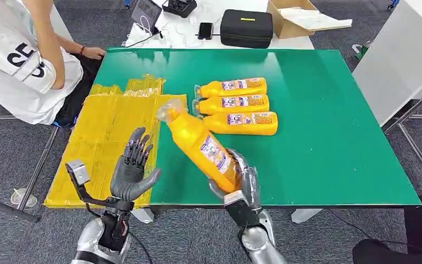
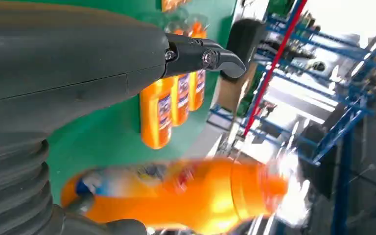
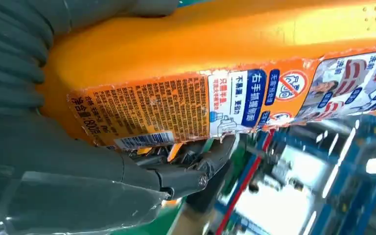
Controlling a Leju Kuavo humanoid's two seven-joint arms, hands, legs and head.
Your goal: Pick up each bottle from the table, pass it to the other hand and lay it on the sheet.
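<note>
My right hand (image 1: 243, 184) grips an orange bottle (image 1: 202, 144) by its base and holds it above the table's near edge, its clear cap tilted up toward the yellow sheet (image 1: 107, 140). The bottle's label (image 3: 215, 105) shows close in the right wrist view, and the bottle (image 2: 186, 193) appears blurred in the left wrist view. My left hand (image 1: 133, 168) is raised with fingers spread, palm facing the bottle and a short gap away from it. Three more orange bottles (image 1: 236, 104) lie side by side on the green table (image 1: 329, 126).
A person in a white shirt (image 1: 25, 60) sits at the table's far left corner, one hand on its edge. A black case (image 1: 246, 27), a cardboard box (image 1: 296, 19) and a phone (image 1: 205, 30) lie on a white table behind.
</note>
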